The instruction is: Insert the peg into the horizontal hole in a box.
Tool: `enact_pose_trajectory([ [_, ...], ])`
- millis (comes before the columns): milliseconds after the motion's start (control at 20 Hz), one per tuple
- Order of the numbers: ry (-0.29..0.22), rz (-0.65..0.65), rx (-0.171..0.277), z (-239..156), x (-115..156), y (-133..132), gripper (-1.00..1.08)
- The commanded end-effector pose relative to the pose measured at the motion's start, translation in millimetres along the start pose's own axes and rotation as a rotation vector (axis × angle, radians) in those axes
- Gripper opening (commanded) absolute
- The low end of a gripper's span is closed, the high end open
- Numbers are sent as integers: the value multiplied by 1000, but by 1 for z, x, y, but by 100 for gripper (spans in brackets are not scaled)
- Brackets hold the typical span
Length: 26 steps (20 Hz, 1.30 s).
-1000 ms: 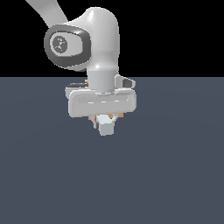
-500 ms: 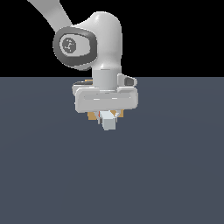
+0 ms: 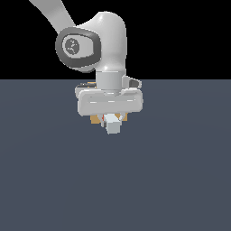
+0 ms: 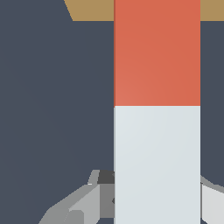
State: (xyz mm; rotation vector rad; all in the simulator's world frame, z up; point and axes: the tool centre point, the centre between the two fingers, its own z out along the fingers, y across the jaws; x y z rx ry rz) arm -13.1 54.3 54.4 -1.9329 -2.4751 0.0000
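Note:
The peg (image 4: 156,109) fills much of the wrist view, white half near the fingers (image 4: 83,203), orange-red half pointing at the tan box (image 4: 89,9) at the frame's edge. My gripper (image 4: 156,205) is shut on the peg's white half. In the exterior view the gripper (image 3: 111,118) hangs under the wrist, the peg's white end (image 3: 113,126) faces the camera, and bits of the tan box (image 3: 95,119) show behind the hand. The hole is hidden by the peg and the hand.
A flat dark grey-blue floor (image 3: 180,180) spreads all around. The arm's wrist and forearm (image 3: 97,43) rise above the gripper in the exterior view.
The arm has shifted toward the exterior view's right, with the wrist tilting a little. The peg stays held in the gripper.

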Motion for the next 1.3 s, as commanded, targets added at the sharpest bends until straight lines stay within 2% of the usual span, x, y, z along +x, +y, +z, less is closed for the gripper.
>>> enact_pose_trajectory([
  [0, 0, 0, 0, 0, 0, 0, -100],
  [300, 0, 0, 0, 0, 14, -1, -100],
  [850, 0, 0, -2, -1, 86, -1, -100],
  [1050, 0, 0, -2, -1, 97, 0, -100],
  [1250, 0, 0, -2, -1, 96, 1, -100],
])
